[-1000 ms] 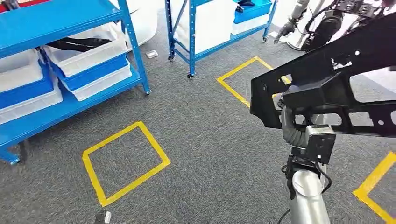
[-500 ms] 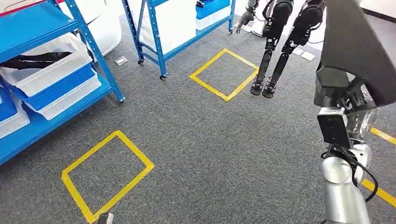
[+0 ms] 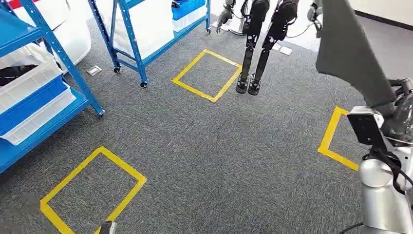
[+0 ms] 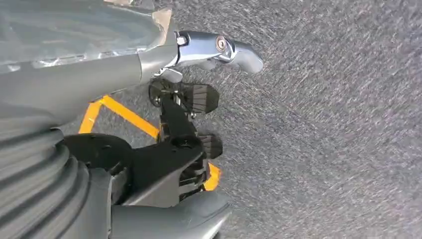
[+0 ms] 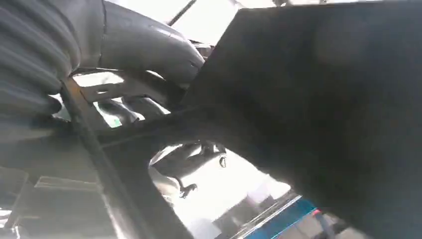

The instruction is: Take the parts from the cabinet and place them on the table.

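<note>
A large black flat part (image 3: 350, 53) rises at the upper right of the head view, tilted up on edge. My right hand (image 3: 395, 109) grips its lower end above the silver forearm. In the right wrist view the same dark part (image 5: 308, 99) lies close before the camera, with the grey thumb (image 5: 149, 45) pressed against it. My left hand (image 4: 164, 124) hangs over the grey carpet with its fingers apart and nothing in it. The blue cabinet (image 3: 53, 48) stands at the left with white and blue bins (image 3: 29, 97) on its shelves.
A second blue rack (image 3: 131, 39) stands at the back. Yellow tape squares (image 3: 207, 75) mark the grey carpet, one near my feet (image 3: 92, 190) and one at the right (image 3: 336, 141). Another robot's dark legs (image 3: 255, 48) stand beside the far square.
The whole view has swung to the right, so the cabinet and tape squares slid left. The black part now stands steeper and further right in my right hand.
</note>
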